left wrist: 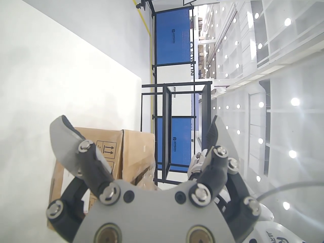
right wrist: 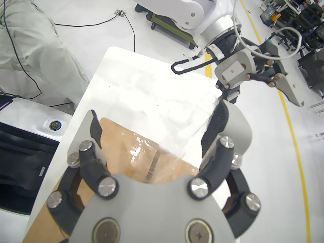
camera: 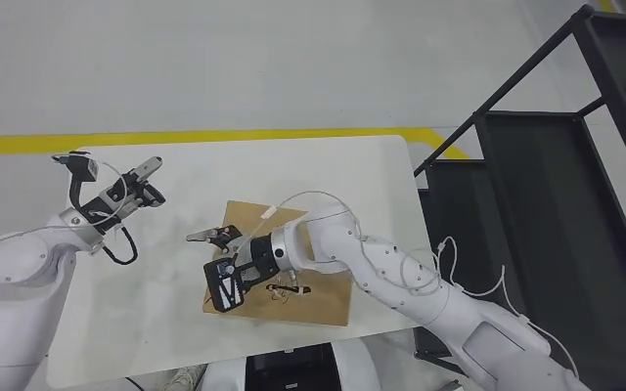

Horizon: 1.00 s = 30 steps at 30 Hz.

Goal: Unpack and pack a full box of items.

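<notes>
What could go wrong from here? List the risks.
1. The clear tape seals the cardboard box, so the open right gripper above it may slip or shove it.
2. The box sits near the table edge, and the open left gripper is apart, not bracing it.

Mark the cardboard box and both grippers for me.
cardboard box point(camera: 323, 308), top view, on a bare part of its top face.
left gripper point(left wrist: 138, 118), left wrist view, midway between its open fingertips.
right gripper point(right wrist: 157, 109), right wrist view, midway between its open fingertips.
</notes>
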Available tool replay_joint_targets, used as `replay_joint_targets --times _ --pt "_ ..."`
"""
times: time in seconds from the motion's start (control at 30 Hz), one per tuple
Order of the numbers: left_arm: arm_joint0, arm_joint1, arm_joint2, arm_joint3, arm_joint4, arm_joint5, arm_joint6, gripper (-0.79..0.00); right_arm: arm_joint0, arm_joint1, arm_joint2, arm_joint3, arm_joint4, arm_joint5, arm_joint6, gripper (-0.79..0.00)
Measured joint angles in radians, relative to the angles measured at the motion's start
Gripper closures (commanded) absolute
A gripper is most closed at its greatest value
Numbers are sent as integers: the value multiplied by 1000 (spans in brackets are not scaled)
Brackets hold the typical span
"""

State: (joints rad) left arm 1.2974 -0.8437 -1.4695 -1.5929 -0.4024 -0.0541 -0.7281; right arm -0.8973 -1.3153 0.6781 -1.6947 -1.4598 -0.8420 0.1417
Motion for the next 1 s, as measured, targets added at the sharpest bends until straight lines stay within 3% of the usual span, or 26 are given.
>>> replay_joint_targets --times 1.0 --pt "-39 -17 19 48 36 3 -61 -785 132 -66 -70 58 -33 54 -60 -785"
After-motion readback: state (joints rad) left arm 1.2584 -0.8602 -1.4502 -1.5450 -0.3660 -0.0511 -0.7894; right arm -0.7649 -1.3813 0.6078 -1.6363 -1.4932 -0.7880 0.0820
